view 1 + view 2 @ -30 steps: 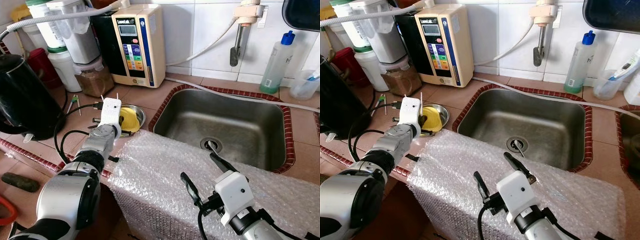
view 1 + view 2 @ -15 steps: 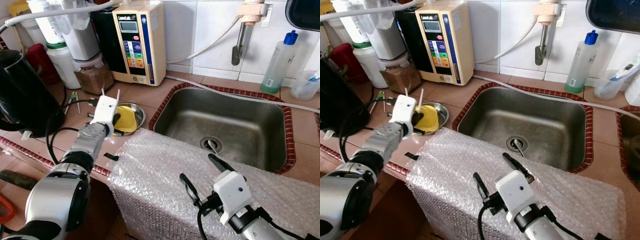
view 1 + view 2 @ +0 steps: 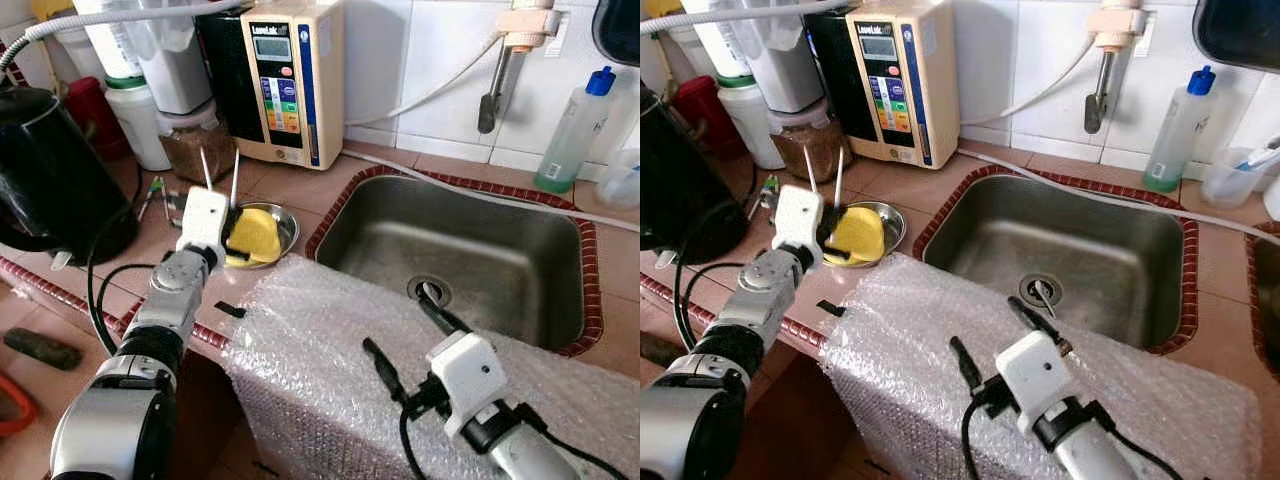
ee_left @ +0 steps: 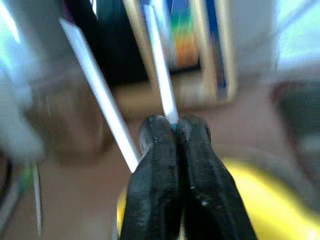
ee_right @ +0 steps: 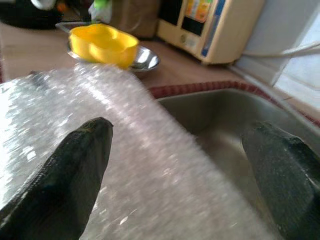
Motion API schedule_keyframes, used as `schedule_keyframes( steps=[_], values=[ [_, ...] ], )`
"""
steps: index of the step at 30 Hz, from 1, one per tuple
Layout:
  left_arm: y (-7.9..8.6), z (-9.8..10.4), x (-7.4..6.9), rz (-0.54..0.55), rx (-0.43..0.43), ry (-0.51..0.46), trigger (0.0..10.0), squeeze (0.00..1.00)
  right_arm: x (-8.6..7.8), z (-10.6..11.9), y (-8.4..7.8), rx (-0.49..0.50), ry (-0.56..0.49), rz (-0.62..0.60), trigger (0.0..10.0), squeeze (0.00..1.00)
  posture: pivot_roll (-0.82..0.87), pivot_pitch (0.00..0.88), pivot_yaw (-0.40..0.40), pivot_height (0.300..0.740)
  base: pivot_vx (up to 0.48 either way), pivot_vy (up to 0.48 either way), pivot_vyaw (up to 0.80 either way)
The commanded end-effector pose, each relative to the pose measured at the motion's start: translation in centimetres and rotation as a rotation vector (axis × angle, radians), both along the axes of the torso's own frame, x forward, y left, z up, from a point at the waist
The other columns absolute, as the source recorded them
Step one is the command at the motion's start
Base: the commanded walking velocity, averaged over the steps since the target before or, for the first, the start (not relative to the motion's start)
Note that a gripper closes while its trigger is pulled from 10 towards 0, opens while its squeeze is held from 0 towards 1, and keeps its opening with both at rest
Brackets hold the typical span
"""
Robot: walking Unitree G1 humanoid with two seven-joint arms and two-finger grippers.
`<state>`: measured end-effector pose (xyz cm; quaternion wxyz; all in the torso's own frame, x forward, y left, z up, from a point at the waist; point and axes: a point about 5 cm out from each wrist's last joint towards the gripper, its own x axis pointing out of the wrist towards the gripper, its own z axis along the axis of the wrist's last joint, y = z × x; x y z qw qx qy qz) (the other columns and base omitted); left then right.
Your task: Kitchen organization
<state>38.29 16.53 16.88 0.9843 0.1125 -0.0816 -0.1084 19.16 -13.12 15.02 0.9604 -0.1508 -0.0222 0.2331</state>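
the left pincer (image 3: pixel 228 215) is pressed together on two thin white sticks (image 3: pixel 219 172) (chopsticks or straws, too blurred to say which), pinching them near their lower ends so they stand up and lean slightly apart above it. it hovers over the small steel bowl (image 3: pixel 891 222) with the yellow piece (image 3: pixel 857 233) inside, on the tiled bench (image 3: pixel 290 188) just left of the sink (image 3: pixel 470 250). the right pincer (image 3: pixel 1002 334) is spread wide, empty, over the bubble wrap (image 3: pixel 910 330) draped on the front edge of the bench.

the sticks look light, stiff and smooth, so they could easily slip or pivot in a grip this low; the splay in the left wrist view suggests one is held less firmly than the other. a hold nearer the middle, with both lying parallel, would probably be steadier. the black kettle (image 3: pixel 45 165) stands close on the left and the water machine (image 3: pixel 290 80) close behind, so there is little room to swing the tall ends.
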Motion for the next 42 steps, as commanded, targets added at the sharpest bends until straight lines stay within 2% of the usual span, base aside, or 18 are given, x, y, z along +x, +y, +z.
schedule_keyframes(
  steps=[1, 2, 6, 8, 10, 14, 16, 18, 22, 24, 27, 28, 35, 42],
  values=[
    [-0.8, 1.3, -0.3, -0.033, 0.041, -0.096, 0.0, 0.00, 0.2, 0.3, 0.0, 0.013, -0.013, 0.007, 10.0, 0.16, -0.06, 0.000, 0.087, 0.740, 0.000, 0.000, 0.00],
    [-0.8, 1.3, -0.3, -0.033, 0.041, -0.096, 0.0, 0.00, 0.2, 0.3, 0.0, 0.013, -0.013, 0.007, 10.0, 0.16, -0.06, 0.000, 0.087, 0.740, 0.000, 0.000, 0.00],
    [-2.9, 0.5, -1.6, -0.119, 0.085, -0.161, 0.0, 0.00, 0.9, 1.0, -0.3, 0.018, -0.060, -0.029, 10.0, 0.15, -0.05, 0.000, 0.079, 0.740, 0.000, 0.000, 0.00],
    [-3.6, 0.5, -2.1, -0.159, 0.105, -0.195, 0.0, 0.00, 1.2, 1.4, -0.6, 0.063, -0.066, -0.049, 10.0, 0.13, -0.04, 0.000, 0.077, 0.740, 0.000, 0.000, 0.00],
    [-5.3, 0.6, -3.2, -0.243, 0.134, -0.255, 0.0, 0.00, 1.4, 2.1, -0.9, 0.117, -0.076, -0.064, 10.0, 0.13, -0.04, 0.000, 0.078, 0.740, 0.000, 0.000, 0.00],
    [-6.5, 0.5, -3.9, -0.302, 0.143, -0.274, 0.0, 0.00, 1.6, 2.4, -1.0, 0.141, -0.083, -0.072, 10.0, 0.13, -0.05, 0.000, 0.081, 0.740, 0.000, 0.000, 0.00],
    [-7.7, 0.1, -4.4, -0.353, 0.137, -0.278, 0.0, 0.00, 1.8, 3.0, -1.2, 0.183, -0.095, -0.092, 10.0, 0.13, -0.07, 0.000, 0.091, 0.740, 0.000, 0.000, 0.00],
    [-8.2, -0.1, -4.7, -0.377, 0.137, -0.287, 0.0, 0.00, 1.8, 3.3, -1.4, 0.215, -0.102, -0.108, 10.0, 0.13, -0.07, 0.000, 0.091, 0.740, 0.000, 0.000, 0.00],
    [-9.8, 0.3, -6.0, -0.501, 0.167, -0.367, 0.0, 0.00, 1.9, 3.9, -2.0, 0.285, -0.109, -0.139, 10.0, 0.13, -0.09, 0.000, 0.100, 0.740, 0.000, 0.000, 0.00],
    [-10.3, 0.3, -6.4, -0.549, 0.180, -0.391, 0.0, 0.00, 2.0, 4.2, -2.2, 0.314, -0.113, -0.144, 10.0, 0.13, -0.09, 0.000, 0.100, 0.740, 0.000, 0.000, 0.00],
    [-10.6, 0.1, -6.5, -0.567, 0.177, -0.377, 0.0, 0.00, 2.3, 4.7, -2.4, 0.358, -0.121, -0.143, 10.0, 0.12, -0.09, 0.000, 0.104, 0.740, 0.000, 0.000, 0.00],
    [-10.8, 0.0, -6.6, -0.587, 0.172, -0.375, 0.0, 0.00, 2.6, 5.0, -2.5, 0.375, -0.126, -0.143, 10.0, 0.00, -0.09, 0.000, 0.104, 0.740, 0.000, 0.000, 0.00],
    [-11.9, -0.7, -7.5, -0.682, 0.180, -0.364, 0.0, 0.00, 3.9, 6.1, -2.9, 0.422, -0.153, -0.128, 10.0, 0.00, -0.10, 0.000, 0.105, 0.740, 0.000, 0.000, 0.00],
    [-12.9, -0.7, -8.1, -0.726, 0.172, -0.382, 0.0, 0.00, 6.8, 7.0, -2.2, 0.434, -0.165, -0.070, 10.0, 0.00, -0.09, 0.000, 0.099, 0.740, 0.000, 0.000, 0.00]
  ],
)
